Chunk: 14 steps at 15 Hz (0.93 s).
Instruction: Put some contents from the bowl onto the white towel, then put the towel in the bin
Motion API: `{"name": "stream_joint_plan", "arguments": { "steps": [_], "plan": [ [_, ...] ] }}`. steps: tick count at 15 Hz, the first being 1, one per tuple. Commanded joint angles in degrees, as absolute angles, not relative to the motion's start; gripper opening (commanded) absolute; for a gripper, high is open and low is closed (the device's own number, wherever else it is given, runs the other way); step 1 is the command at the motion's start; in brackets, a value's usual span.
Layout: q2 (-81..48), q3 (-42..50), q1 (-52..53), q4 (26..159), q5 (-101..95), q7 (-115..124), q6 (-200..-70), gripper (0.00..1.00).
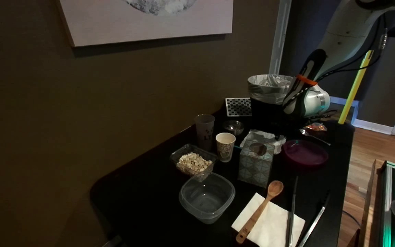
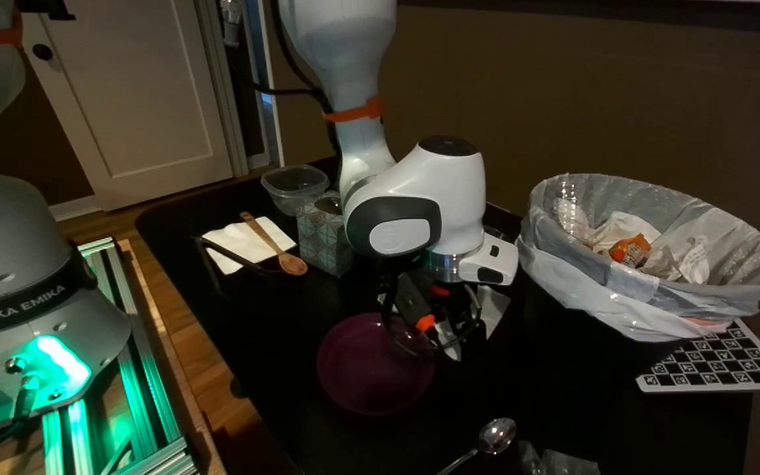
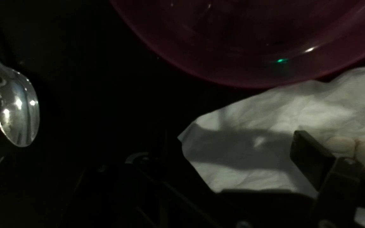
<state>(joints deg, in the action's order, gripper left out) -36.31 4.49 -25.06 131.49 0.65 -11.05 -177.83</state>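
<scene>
Gripper over one end of the towel, jaws spread wide, holding nothing; in the wrist view one finger stands dark against the towel, the other nearly lost in shadow. Whether the tips touch the towel, cannot tell. Towel white, creased, spread on the black table, a couple of pale bits lying on it close by the clearer finger. Towel edge runs up to the rim of the maroon plate; contact there unclear. In an exterior view the tissue box stands in front of the towel and hides part of it. Bowl clear, squarish, well apart from the gripper, a heap of tan flakes inside; paper cup and tall plastic cup upright just beside it, plastic tub along another side. Bin dark, lined with a pale bag, near the towel; in it crumpled paper and an orange wrapper. Patterned board lies beside the bin. Small clear dish between the plastic cup and the bin. Wooden spoon lies across a white napkin, well apart from the towel; tongs beside the spoon, one leg over the napkin. Metal spoon on the table near the plate, a crinkled packet next to it
</scene>
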Motion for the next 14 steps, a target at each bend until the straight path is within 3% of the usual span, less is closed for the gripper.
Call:
{"name": "stream_joint_plan", "arguments": {
  "steps": [1, 5, 7, 8, 14],
  "plan": [
    [-38.94, 3.21, -26.30, 129.90, 1.16, -9.25, -180.44, 1.00],
    [-39.96, 3.46, -26.11, 129.12, 1.06, -8.17, -180.71, 0.96],
    [-40.33, 3.52, -26.07, 128.87, 1.06, -7.86, -180.64, 0.71],
    [-40.47, 3.54, -26.05, 128.74, 1.06, -7.75, -180.56, 0.71],
    [-39.55, 3.55, -25.64, 128.44, 1.21, -6.78, -180.20, 0.24]
  ]
}}
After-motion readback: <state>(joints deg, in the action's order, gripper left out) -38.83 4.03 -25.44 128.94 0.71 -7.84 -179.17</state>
